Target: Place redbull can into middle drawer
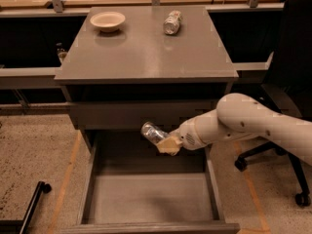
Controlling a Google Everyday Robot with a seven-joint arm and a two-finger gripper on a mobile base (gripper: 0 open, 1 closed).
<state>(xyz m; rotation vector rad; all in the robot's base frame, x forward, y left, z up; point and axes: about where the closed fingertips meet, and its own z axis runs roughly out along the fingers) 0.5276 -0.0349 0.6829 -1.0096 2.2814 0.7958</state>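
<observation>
My gripper [167, 145] is shut on the redbull can [152, 132], a slim silver can held tilted with its shiny end pointing up-left. It hangs above the rear part of the open middle drawer [146, 201], a long grey tray pulled out toward the camera, with nothing showing on its flat bottom. The can sits just below the closed drawer front [136, 113] above it. My white arm [253, 123] reaches in from the right.
On the cabinet top [141, 52] stand a white bowl [107, 20] at the back left and a paler silver-white can [172, 22] lying at the back centre. A black office chair [292, 82] stands to the right. A black caster [41, 187] is on the floor at left.
</observation>
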